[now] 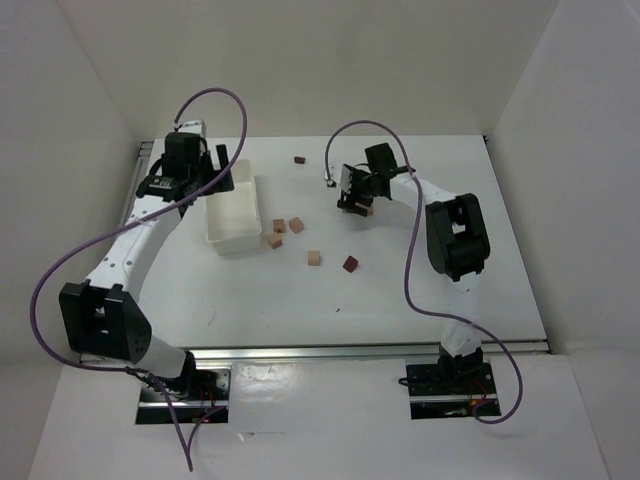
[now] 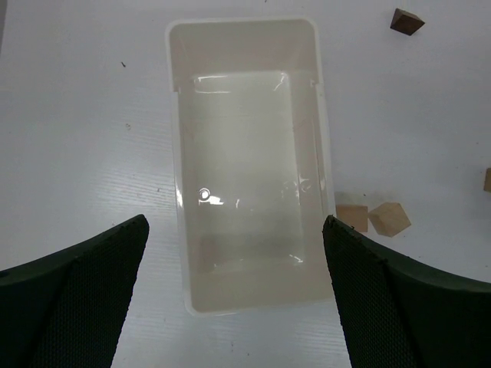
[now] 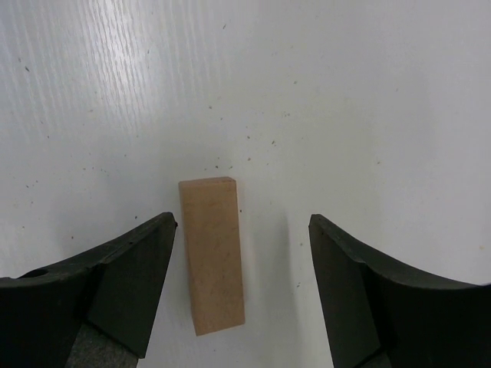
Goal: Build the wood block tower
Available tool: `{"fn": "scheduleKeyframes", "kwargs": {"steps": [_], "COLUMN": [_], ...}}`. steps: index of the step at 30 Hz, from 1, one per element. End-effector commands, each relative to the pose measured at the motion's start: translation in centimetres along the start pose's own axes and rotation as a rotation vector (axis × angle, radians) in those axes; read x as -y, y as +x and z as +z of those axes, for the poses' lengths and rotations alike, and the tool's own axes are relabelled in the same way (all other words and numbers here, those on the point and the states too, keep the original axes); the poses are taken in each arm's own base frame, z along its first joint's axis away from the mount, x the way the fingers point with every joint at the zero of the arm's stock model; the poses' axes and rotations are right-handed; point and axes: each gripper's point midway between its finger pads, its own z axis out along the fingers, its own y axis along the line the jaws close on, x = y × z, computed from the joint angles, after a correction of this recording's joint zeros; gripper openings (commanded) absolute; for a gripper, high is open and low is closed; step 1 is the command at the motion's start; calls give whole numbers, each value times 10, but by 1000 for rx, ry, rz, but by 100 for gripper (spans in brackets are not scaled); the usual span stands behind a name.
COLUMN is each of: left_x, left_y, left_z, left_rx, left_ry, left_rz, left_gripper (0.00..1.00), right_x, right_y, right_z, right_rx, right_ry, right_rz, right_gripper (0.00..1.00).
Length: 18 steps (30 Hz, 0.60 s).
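No stacked tower shows in any view. A flat tan plank (image 3: 212, 253) lies on the table between the fingers of my open right gripper (image 3: 242, 222), closer to the left finger and touching neither. In the top view that gripper (image 1: 355, 204) hangs low over the plank (image 1: 366, 211). My left gripper (image 2: 235, 222) is open and empty above the far end of the white tray (image 2: 173, 115). Loose tan cubes (image 1: 280, 226) (image 1: 296, 225) (image 1: 274, 241) (image 1: 314, 258) and a maroon piece (image 1: 349, 264) lie mid-table. Another maroon piece (image 1: 299, 159) lies farther back.
The white tray (image 1: 250, 190) stands left of centre and holds nothing. Two tan cubes (image 2: 353, 217) (image 2: 389, 218) sit right beside its wall, and a maroon piece (image 2: 405, 21) lies beyond. White walls enclose the table on three sides.
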Motion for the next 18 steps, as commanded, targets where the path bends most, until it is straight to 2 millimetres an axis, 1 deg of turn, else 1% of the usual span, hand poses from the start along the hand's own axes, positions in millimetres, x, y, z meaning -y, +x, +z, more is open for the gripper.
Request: {"fn": "scheduleKeyframes", "kwargs": {"steps": [1,2,3,4,5,6,7,8,9,10,11,12,13,14,15,16,17,18], "left_x": [9,10,12,12,16,21,21,23,28,30,38,41,40,51,53,44,53,55], "left_y": [-39,-36,-38,-34,-33,-31,-27,-23,-15,-7,5,15,24,33,41,52,58,61], "left_z": [-34,-37,-42,-51,-56,-61,-69,-71,-74,-76,-76,-78,-77,-81,-79,-80,-82,-84], "left_rx": [140,137,153,161,173,181,197,193,176,164,130,102,80,60,38,15,0,-5], "left_ry": [76,89,107,121,133,157,155,164,171,178,194,192,164,169,144,74,72,62], "left_rz": [-11,-19,-21,-32,-40,-34,-50,-59,-79,-91,-100,-99,-98,-98,-94,-87,-88,-88], "left_gripper": [100,100,100,100,100,100,100,100,100,100,100,100,100,100,100,100,100,100], "right_x": [34,31,31,31,23,16,11,8,-2,-7,-21,-24,-26,-31,-40,-42,-46,-47], "right_y": [-74,-88,-105,-110,-122,-132,-138,-144,-152,-154,-166,-159,-165,-168,-166,-173,-175,-170], "right_z": [-40,-42,-53,-56,-56,-55,-55,-54,-48,-42,-32,-19,-15,-8,6,8,12,18], "right_rx": [144,175,220,255,298,322,345,354,349,335,329,277,242,214,166,155,141,102], "right_ry": [162,175,192,211,199,189,186,183,175,164,134,156,146,137,149,140,138,193], "right_rz": [-88,-46,-41,-14,90,132,179,234,341,391,464,514,545,560,607,621,627,659], "right_gripper": [79,82,82,84,90,90,90,90,90,90,90,90,90,90,90,88,87,87]}}
